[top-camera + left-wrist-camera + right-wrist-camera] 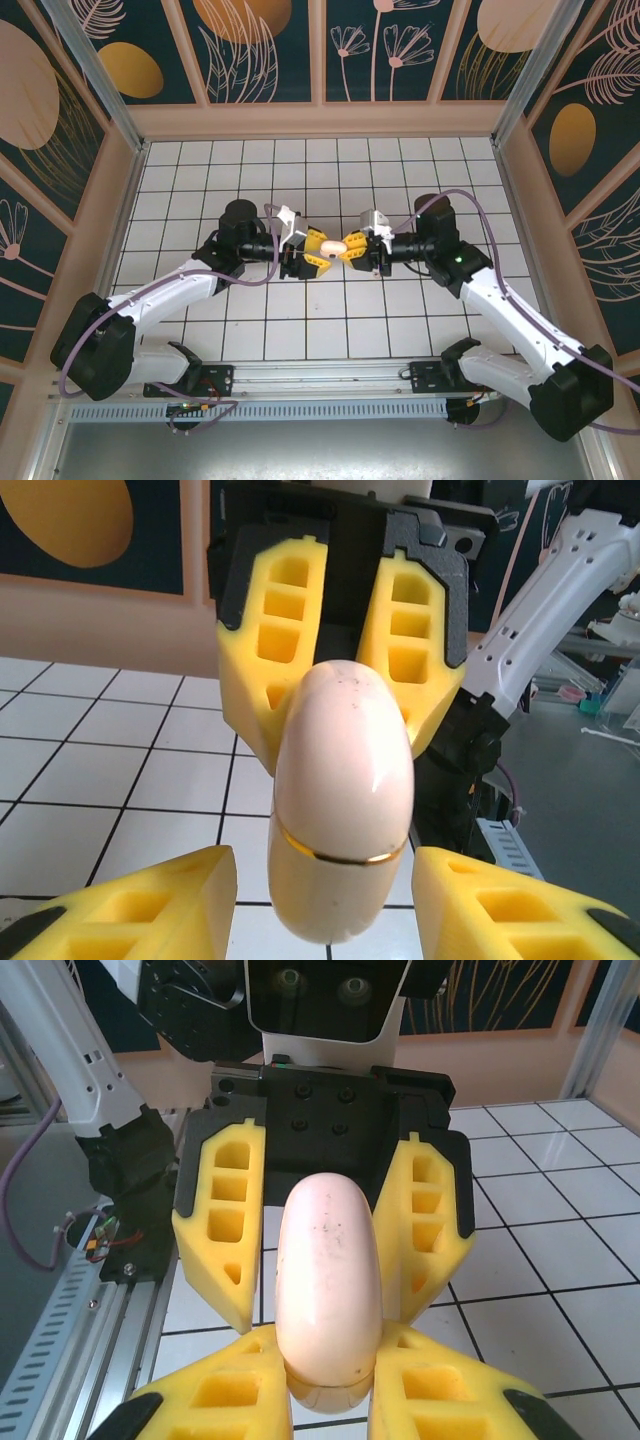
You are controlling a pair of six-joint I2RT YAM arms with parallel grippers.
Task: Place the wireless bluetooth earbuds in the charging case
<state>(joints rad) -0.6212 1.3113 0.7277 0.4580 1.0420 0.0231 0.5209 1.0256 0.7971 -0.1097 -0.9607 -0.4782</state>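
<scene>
Pinkish-beige plastic, the charging case hangs between the left hand and the right hand above the tiled desk in the top view, the grip too small to judge there. At the left wrist, the left hand stands spread, clear of the case; its gold seam looks closed, hiding the inside. At the right wrist, you have only the right hand pinching one smooth rounded end, so the case could slip or swivel and drop.
</scene>
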